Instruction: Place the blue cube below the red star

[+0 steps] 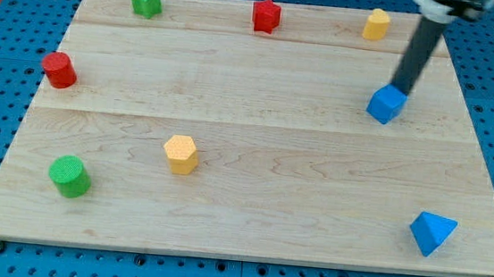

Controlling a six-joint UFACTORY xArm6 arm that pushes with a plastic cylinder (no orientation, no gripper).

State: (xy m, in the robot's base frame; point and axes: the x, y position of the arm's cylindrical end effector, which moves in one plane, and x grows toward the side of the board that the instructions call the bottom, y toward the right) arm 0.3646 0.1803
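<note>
The blue cube point(386, 104) sits on the wooden board at the view's right, about a third of the way down. The red star point(266, 15) sits at the view's top, near the middle, well to the left of and above the cube. My tip point(401, 88) is at the cube's upper right edge, touching or almost touching it; the dark rod rises from there toward the view's top right.
Wooden board point(254, 157) on a blue pegboard. Green star point(146, 0) top left, yellow block point(376, 24) top right, red cylinder point(58, 70) left, yellow hexagon point(180, 154) centre left, green cylinder point(70, 177) bottom left, blue triangular block point(431, 233) bottom right.
</note>
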